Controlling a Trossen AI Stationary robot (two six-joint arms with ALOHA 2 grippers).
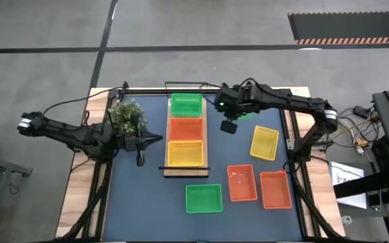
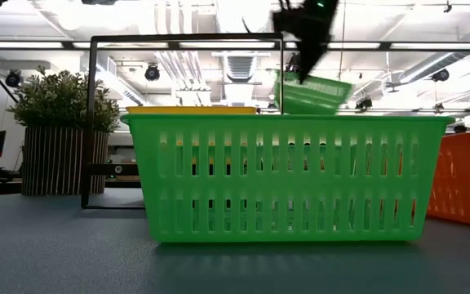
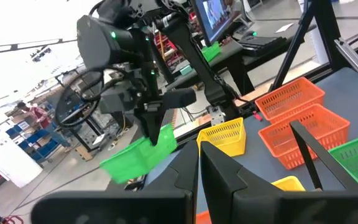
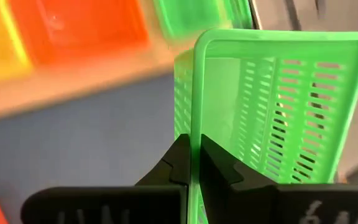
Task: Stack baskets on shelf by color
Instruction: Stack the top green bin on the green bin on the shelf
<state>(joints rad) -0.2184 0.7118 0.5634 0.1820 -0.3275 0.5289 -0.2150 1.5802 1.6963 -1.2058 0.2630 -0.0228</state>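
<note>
One slotted green plastic basket hangs pinched.

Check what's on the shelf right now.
The shelf holds a row: green basket, red-orange basket, yellow basket. Whether any are stacks is hidden. The right gripper holds another green basket aloft.

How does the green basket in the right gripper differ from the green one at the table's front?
The held green basket hangs tilted in the air, pinched by its rim in the right gripper; the front green basket sits flat and upright on the dark blue tabletop, untouched. Both are green mesh baskets of the same shape.
</note>
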